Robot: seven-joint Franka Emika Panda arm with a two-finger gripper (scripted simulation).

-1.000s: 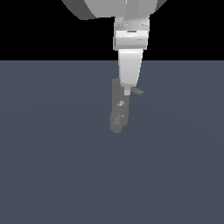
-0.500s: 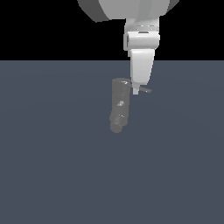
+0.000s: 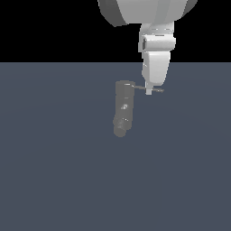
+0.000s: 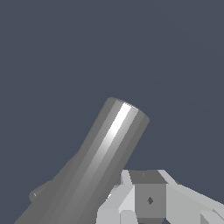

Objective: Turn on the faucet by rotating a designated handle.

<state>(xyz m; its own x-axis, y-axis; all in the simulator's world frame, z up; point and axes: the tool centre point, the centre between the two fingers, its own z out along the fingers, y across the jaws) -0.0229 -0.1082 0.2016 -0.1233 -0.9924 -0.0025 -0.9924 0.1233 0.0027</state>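
Note:
The faucet [image 3: 122, 108] is a dull-grey column on the floor, its bent spout end toward the viewer. In the wrist view the faucet [image 4: 103, 162] rises from the lower left to the centre as a thick shiny cylinder. The handle [image 3: 157, 90], a thin grey rod, sticks out from the faucet's top toward the exterior view's right. My gripper [image 3: 149, 91] hangs straight down with its white fingertip against the rod, about midway along it. In the wrist view my gripper [image 4: 148, 209] shows its fingers [image 4: 120, 201] close together beside the column, with no gap visible and nothing between them.
A flat blue-grey floor [image 3: 54, 180] spreads all around the faucet. The large white arm [image 3: 144, 11] hangs above the handle.
My gripper has moved toward the exterior view's right, and the handle's free end has swung that way with it, showing more rod beyond the fingertip. The faucet column has stayed put.

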